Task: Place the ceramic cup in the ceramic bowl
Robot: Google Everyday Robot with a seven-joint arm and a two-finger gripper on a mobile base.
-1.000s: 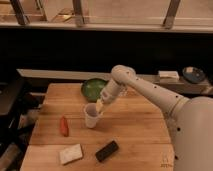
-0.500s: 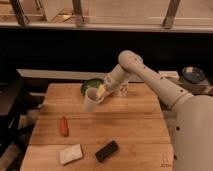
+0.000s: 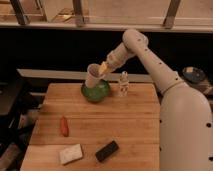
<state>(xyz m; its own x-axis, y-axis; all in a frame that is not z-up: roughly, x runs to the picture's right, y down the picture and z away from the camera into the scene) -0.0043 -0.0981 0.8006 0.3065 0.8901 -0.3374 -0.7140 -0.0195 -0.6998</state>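
The ceramic cup [image 3: 92, 76] is a pale tumbler, tilted and held in the air just above the dark green ceramic bowl [image 3: 96, 92], which sits at the far edge of the wooden table [image 3: 125, 135]. My gripper [image 3: 103, 68] is shut on the cup's right rim, reaching in from the right with the white arm [image 3: 150, 55]. The cup's base hangs over the bowl's left part, hiding part of the bowl's far rim.
A slim clear bottle [image 3: 123, 84] stands just right of the bowl. A red-orange carrot-like object [image 3: 64, 126] lies left of centre. A pale sponge [image 3: 70, 154] and a black bar [image 3: 107, 150] lie near the front edge. A dark dish [image 3: 194, 75] sits at the far right.
The gripper has lifted the cup off the table's middle and carried it back and up until it hangs over the bowl.
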